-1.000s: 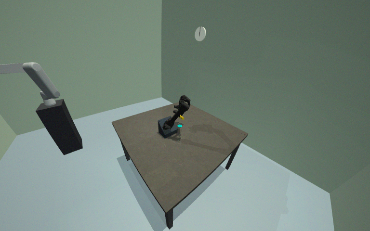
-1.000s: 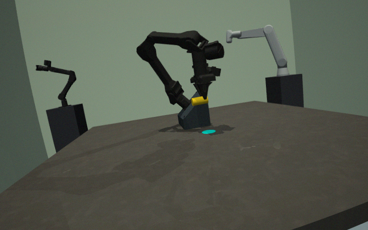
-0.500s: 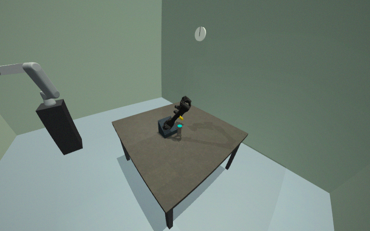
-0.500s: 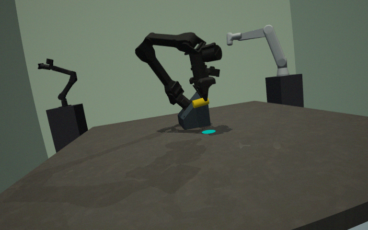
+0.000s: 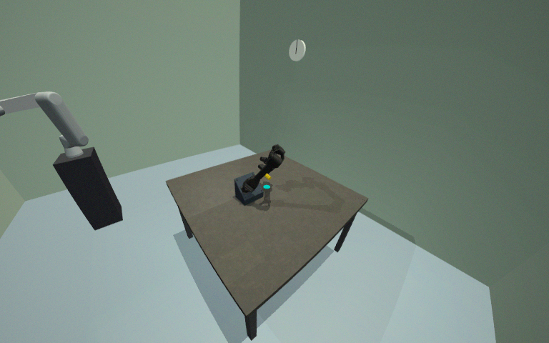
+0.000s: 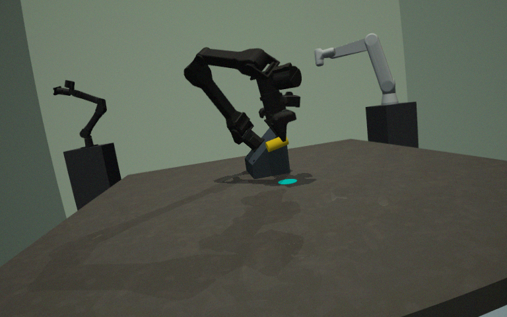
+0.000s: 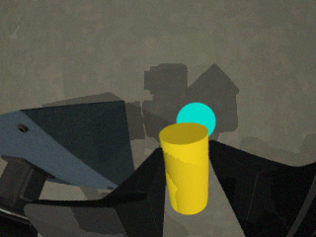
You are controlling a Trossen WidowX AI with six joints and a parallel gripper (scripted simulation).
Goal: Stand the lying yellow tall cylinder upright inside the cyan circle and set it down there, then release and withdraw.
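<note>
Claw [image 6: 284, 139] [image 7: 185, 150] pinching the yellow cylinder [image 5: 267, 176] [image 6: 274, 144] [image 7: 187, 170] near one end, aloft, tipped well over. Probably light, stiff, smooth enough to slip; best gripped across the round sides. Cyan circle [image 5: 266, 186] [image 6: 287, 181] [image 7: 197, 116] below on the desk [image 5: 259, 250] [image 6: 336, 239] [image 7: 74, 49].

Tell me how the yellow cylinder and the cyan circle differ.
The yellow cylinder is a solid, tilted rod; the cyan circle is a flat disc. The yellow cylinder hangs in the gripper; the cyan circle lies on the table.
</note>
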